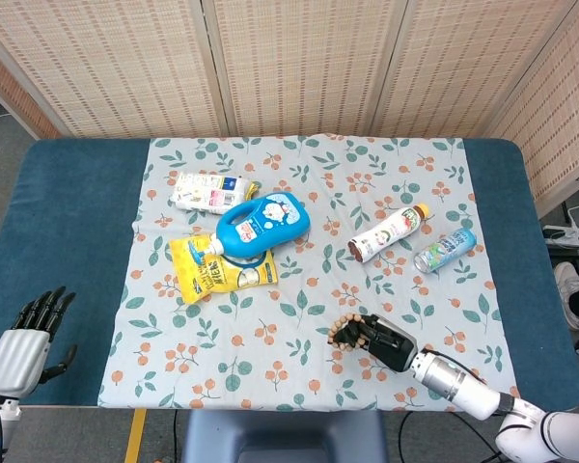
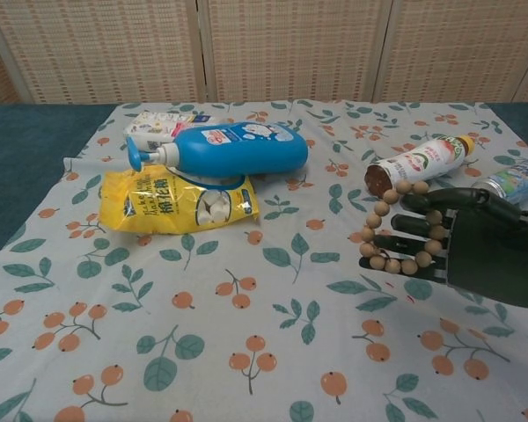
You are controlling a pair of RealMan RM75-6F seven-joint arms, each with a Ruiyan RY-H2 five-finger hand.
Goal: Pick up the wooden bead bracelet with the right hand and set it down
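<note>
Woven screens back a blue surface [image 1: 68, 222] covered by a leaf-print cloth [image 1: 299, 289]. At the near right, the right hand [image 2: 475, 242] holds the bracelet [image 2: 403, 224] looped over its fingers [image 2: 414, 221], well above the cloth; the left hand [image 1: 24, 338] hangs at the near left, holding nothing, fingers apart. Far left lie a blue bottle [image 1: 262, 223] and yellow pouch [image 1: 222, 269].

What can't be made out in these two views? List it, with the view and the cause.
- Whether the wooden bead bracelet touches the cloth: chest view, the right hand's fingers run through the loop; head view, too small.
- Left hand: seen only in the head view; out of the chest view.
- Small bottle: chest view, cut off by the right edge.
- White box: chest view, partly behind the blue bottle.
- Label text: both views, too small.
</note>
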